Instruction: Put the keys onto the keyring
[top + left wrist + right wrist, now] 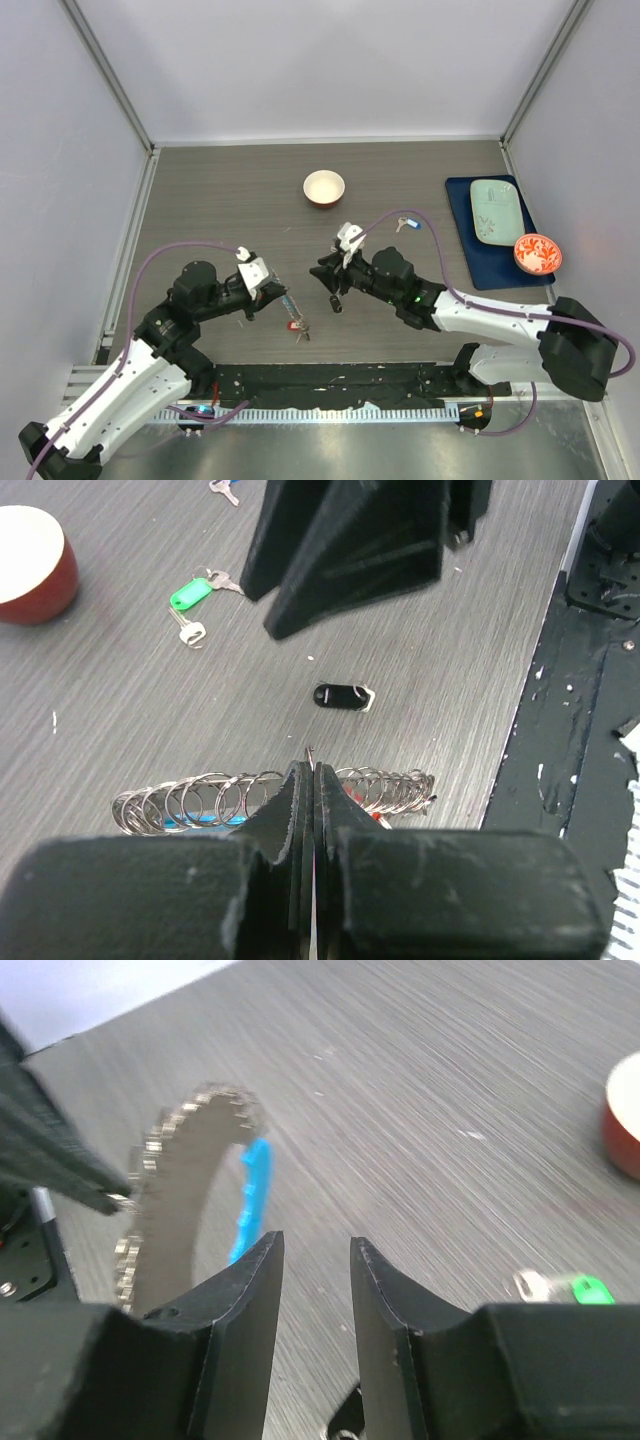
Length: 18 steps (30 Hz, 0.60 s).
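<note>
While tight on the keyring (190, 802), left gripper (310, 772); right gripper (315, 1250) narrowly parted.

We see a dark grey, wood-grained table (220, 200). Toward its far middle stands a small bowl (323, 187), white inside and red outside. At the right edge lies a dark blue mat (490, 268). Loose on the bare top are a blue-tagged key (406, 224) just left of the mat, a black-tagged key (340, 695) nearer the front, and a green-tagged key (190, 593) between that one and the bowl — all apart from one another.
</note>
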Motion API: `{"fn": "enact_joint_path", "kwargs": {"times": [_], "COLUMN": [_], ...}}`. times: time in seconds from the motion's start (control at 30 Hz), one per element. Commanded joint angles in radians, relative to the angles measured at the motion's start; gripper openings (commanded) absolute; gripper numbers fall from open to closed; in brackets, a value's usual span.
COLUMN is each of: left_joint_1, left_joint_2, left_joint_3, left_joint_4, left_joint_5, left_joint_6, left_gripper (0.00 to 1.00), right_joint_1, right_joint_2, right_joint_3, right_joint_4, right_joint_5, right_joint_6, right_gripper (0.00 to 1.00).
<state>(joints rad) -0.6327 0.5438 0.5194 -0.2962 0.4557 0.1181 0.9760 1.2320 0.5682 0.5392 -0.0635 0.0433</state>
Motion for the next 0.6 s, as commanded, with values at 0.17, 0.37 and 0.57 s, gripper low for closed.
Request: {"fn": "enact_joint_path", "kwargs": {"times": [0.17,0.37,0.57], "left_joint_1": [0.001,0.001,0.002], "left_joint_2": [0.047,0.056,0.021], "left_joint_3": [0.086,0.108,0.093], "left_joint_4": [-0.015,-0.053,-0.078], "left_joint_5": [0.055,0.025,0.018], "left_joint_6": [0.121,0.132,0.118], "left_gripper": [0.0,0.0,0.0], "right_joint_1": [-0.155,-0.252,-0.258], "right_joint_2": [-0.157,-0.1,0.088], "right_joint_3": [0.079,0.082,0.206], "right_joint_4": [-0.561,-0.72,-0.804], "right_joint_5": [0.266,0.317,0.343], "right_joint_6": [0.273,0.254,0.144], "right_gripper": [0.59,0.6,0.53]}}
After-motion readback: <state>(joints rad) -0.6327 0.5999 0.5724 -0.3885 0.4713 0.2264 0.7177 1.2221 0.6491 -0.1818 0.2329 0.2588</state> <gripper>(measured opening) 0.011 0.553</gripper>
